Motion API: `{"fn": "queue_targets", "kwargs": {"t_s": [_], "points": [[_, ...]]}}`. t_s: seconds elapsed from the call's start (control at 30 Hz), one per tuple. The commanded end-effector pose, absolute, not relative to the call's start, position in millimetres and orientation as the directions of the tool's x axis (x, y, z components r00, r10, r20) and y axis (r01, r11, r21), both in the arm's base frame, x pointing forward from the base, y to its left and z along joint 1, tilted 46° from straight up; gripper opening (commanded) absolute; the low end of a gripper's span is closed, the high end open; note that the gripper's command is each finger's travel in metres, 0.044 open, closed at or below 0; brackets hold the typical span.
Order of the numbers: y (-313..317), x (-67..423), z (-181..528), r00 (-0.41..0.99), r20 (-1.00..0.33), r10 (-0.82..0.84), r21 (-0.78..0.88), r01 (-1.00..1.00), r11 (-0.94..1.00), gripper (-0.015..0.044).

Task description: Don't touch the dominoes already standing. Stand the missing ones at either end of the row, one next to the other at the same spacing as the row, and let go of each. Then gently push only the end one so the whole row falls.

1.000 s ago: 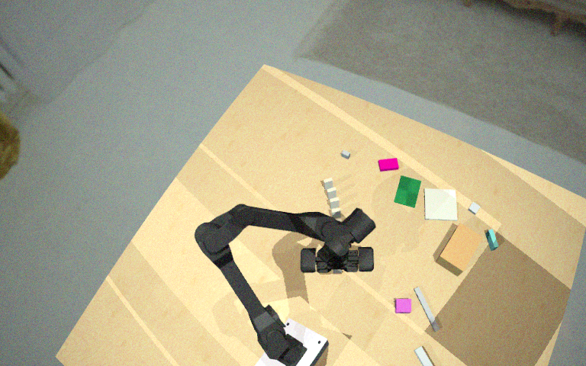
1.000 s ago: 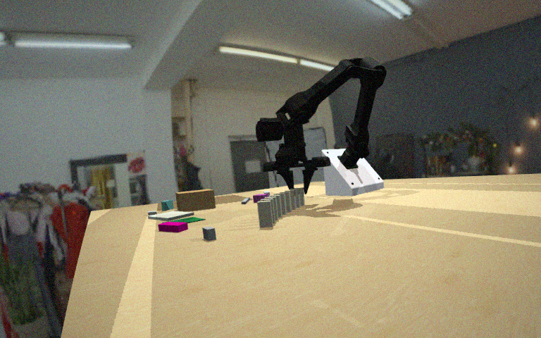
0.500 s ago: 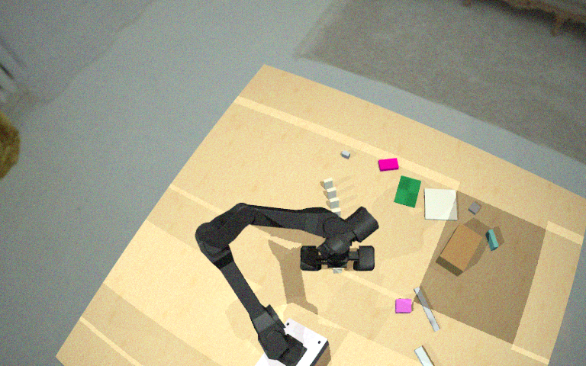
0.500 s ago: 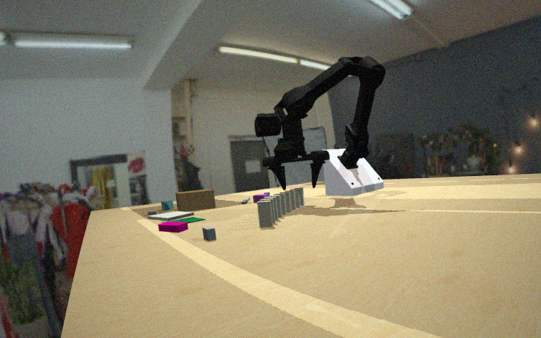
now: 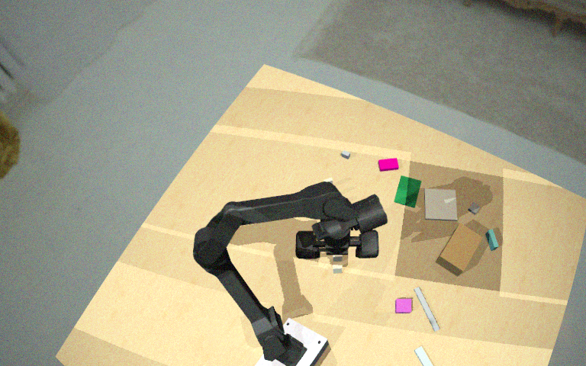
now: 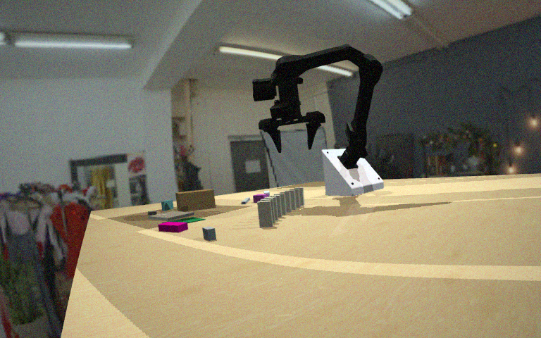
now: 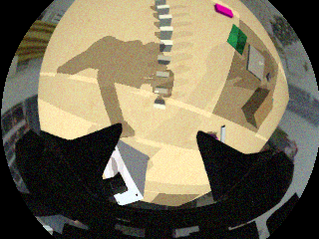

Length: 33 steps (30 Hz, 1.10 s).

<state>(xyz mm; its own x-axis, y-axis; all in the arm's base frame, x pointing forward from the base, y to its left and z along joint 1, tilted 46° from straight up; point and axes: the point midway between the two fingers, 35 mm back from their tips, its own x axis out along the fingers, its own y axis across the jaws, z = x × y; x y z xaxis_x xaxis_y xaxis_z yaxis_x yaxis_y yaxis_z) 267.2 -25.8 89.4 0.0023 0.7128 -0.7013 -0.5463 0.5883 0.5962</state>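
My gripper [image 6: 294, 139] hangs high above the table [image 6: 358, 246], spread almost to its widest and holding nothing. Straight below it stands the row [image 6: 281, 203] of dominoes, its near end [image 7: 159, 102] just ahead of my fingertips in the wrist view. The row's long axis runs away from me toward the far end [image 7: 159, 3]. I judge the push must travel along that axis, so I need to drop down behind the end domino, not beside it.

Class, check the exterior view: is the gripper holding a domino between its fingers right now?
No: the gripper hangs open and empty, well above the row of dominoes standing on the table.
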Motion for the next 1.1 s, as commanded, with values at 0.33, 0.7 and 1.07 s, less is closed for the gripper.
{"fn": "queue_targets", "kwargs": {"t_s": [0.33,0.7,1.07], "points": [[-12.1,246.8,56.2,-0.001,-0.700,0.714,0.660,0.378,0.649,0.0125],[-0.5,231.8,34.7,-0.001,-0.699,0.715,0.392,0.835,0.385,0.0000],[-0.5,231.8,34.7,-0.001,-0.699,0.715,0.392,0.835,0.385,0.0000]]}}
